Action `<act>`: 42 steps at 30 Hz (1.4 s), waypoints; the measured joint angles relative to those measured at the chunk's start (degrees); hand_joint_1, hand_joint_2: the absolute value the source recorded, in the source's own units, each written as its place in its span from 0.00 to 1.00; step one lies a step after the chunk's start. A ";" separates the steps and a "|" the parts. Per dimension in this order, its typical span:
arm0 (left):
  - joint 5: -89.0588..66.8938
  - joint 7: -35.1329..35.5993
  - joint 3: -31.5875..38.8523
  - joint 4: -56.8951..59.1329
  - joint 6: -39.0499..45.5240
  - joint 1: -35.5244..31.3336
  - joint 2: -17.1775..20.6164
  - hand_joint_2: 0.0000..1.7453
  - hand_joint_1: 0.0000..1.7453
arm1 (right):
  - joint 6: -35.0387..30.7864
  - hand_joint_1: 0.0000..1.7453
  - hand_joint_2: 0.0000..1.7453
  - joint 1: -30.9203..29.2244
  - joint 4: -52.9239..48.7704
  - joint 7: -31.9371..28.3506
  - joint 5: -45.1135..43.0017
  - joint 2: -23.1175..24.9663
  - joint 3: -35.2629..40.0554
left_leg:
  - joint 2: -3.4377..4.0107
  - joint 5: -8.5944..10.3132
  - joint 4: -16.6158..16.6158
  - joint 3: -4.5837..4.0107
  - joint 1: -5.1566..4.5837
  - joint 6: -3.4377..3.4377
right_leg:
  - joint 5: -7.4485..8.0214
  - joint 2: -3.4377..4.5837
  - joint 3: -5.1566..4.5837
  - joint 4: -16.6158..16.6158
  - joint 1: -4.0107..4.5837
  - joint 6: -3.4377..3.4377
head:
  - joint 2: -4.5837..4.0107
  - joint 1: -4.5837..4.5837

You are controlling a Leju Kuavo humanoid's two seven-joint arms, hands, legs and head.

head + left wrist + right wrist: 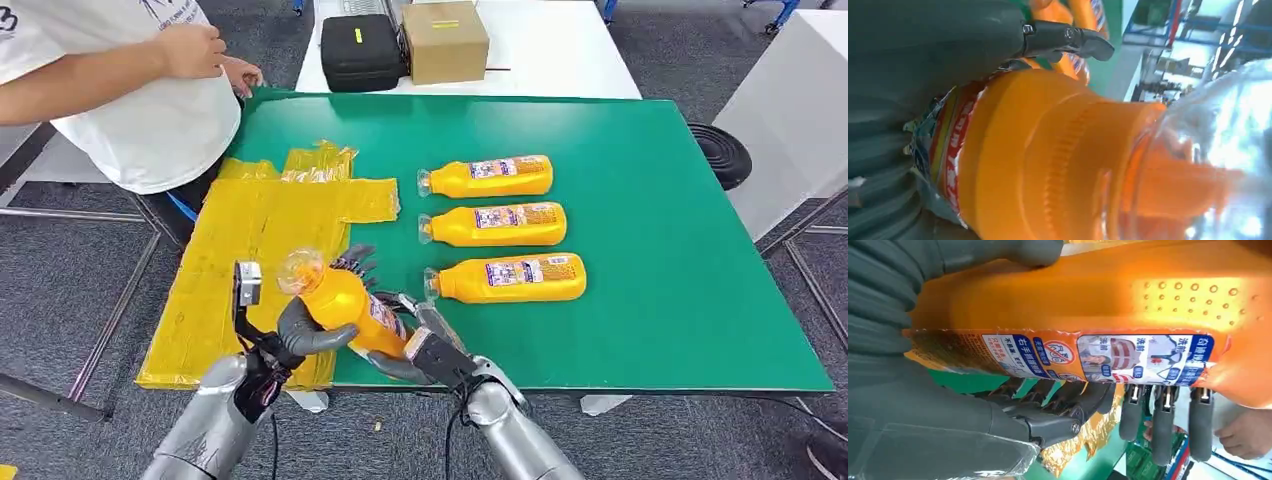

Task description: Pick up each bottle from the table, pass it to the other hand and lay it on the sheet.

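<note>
Both hands are at one orange bottle (345,305) at the table's near edge, just right of the yellow sheet (260,225). The left hand (318,315) is open around the bottle's upper body below the neck, its thumb across the near side and dark fingers stretched out past the far side. The right hand (415,345) clasps the lower, labelled part, fingers closed around it. The bottle tilts, its clear cap (298,268) pointing far-left over the sheet's right edge.

In the right wrist view, dark fingers (1163,425) curl under the label (1128,355).

Three more bottles (495,222) lie on their sides in a column on the green table (660,250), caps pointing left, right of the sheet.

At the far left a person (130,90) in a white shirt stands by the table corner.
</note>
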 measured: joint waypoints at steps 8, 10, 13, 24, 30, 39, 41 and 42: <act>1.86 1.38 -2.38 3.52 -0.15 -2.43 0.42 1.00 0.13 | -0.39 1.00 1.00 0.19 0.42 0.00 0.39 -0.35 0.02 | 0.00 0.00 0.00 -0.01 0.00 0.00 | 0.00 0.00 0.01 0.00 0.00 0.00 | 0.00 0.00; 1.93 1.32 -2.82 4.15 0.11 -2.64 0.48 1.00 0.79 | -0.44 1.00 1.00 0.27 0.55 0.00 0.44 -0.48 0.04 | 0.01 0.00 0.00 -0.01 0.00 0.00 | 0.00 0.01 0.00 0.00 0.00 0.00 | 0.00 0.00; 1.71 0.57 -3.81 5.07 1.14 -2.95 0.48 1.00 0.85 | -0.61 1.00 1.00 0.37 0.63 0.07 0.42 -0.70 0.04 | 0.00 0.00 0.00 -0.01 0.00 0.00 | 0.00 0.00 0.00 0.00 0.00 0.00 | 0.00 0.02; 1.38 -1.77 -5.16 5.95 4.50 -3.38 0.44 1.00 0.99 | -0.92 1.00 1.00 0.69 0.63 0.13 0.46 -0.77 0.04 | 0.00 0.00 0.00 -0.02 0.00 0.00 | 0.00 0.00 -0.01 0.00 0.00 0.00 | 0.00 0.00; 1.38 -1.99 -5.18 5.95 4.63 -3.38 0.42 1.00 1.00 | -0.94 1.00 1.00 0.71 0.63 0.13 0.48 -0.77 0.04 | 0.00 0.00 0.00 -0.02 0.00 0.00 | 0.00 0.00 -0.01 0.00 0.00 0.00 | 0.00 0.00; 1.95 -3.60 -5.18 5.82 7.89 -3.25 -0.04 1.00 1.00 | -0.96 0.00 1.00 0.64 0.63 0.44 0.74 -0.74 0.04 | 0.00 0.00 0.00 -0.02 0.00 0.00 | 0.00 0.00 0.00 0.00 0.00 0.00 | 0.00 0.00; 2.06 -3.63 -5.18 5.68 8.46 -3.21 -0.04 1.00 1.00 | -0.96 0.00 0.00 0.64 0.63 0.46 0.85 -0.72 0.04 | 0.00 0.00 0.00 -0.02 0.00 0.00 | 0.00 0.00 0.00 0.00 0.00 0.00 | 0.00 0.00; 2.06 -3.63 -5.16 5.45 8.98 -3.18 -0.04 1.00 1.00 | -0.96 0.00 0.00 0.66 0.63 0.46 0.89 -0.72 0.04 | 0.00 0.00 0.00 -0.02 0.00 0.00 | 0.00 0.01 0.00 0.00 0.00 0.00 | 0.00 0.00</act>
